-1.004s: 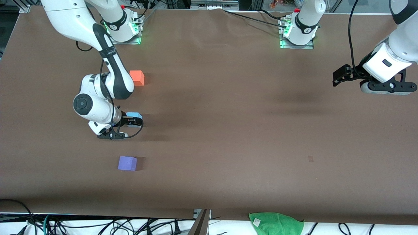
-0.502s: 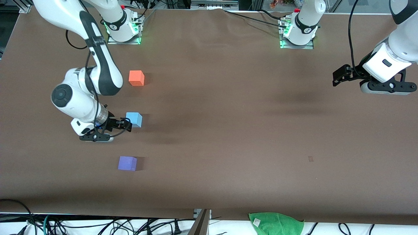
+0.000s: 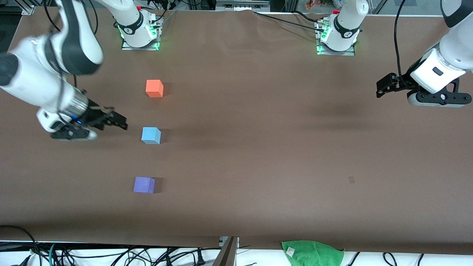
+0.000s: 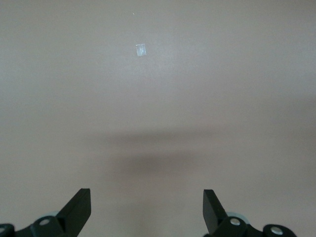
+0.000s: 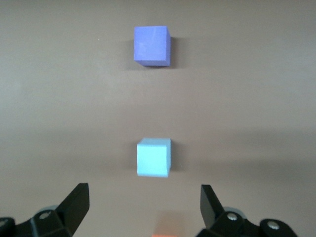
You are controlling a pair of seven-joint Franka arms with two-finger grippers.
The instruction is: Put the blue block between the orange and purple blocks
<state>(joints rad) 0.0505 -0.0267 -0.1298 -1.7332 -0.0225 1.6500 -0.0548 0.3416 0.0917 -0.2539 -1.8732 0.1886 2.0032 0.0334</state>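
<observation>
Blue block (image 3: pixel 151 135): I see it resting on the table (image 3: pixel 258 155), free of both grippers, in line between the two other cubes; my right wrist view shows it (image 5: pixel 153 157) with both of them on the brown surface.
Orange block (image 3: pixel 154 88): it sits farther from the front camera than the blue block, well apart from it; I catch only a sliver of it (image 5: pixel 165 234) at the edge of my right wrist view.
Purple block (image 3: pixel 144 184): it sits nearer to the front camera than the blue block, well apart from it, and appears whole in my right wrist view (image 5: pixel 152 45).
Right gripper (image 3: pixel 118 122): I see it in the air near the blue block, toward the right arm's end of the table; its jaws stand wide apart and hold nothing, and both fingertips (image 5: pixel 78 200) are well above the blue block and off to its side.
Left gripper (image 3: pixel 384 85): the arm waits over the left arm's end of the table; my left wrist view shows the fingers (image 4: pixel 79 207) spread wide and empty above bare table.
Cloth (image 3: pixel 313 253): a green cloth lies at the table edge nearest the front camera.
</observation>
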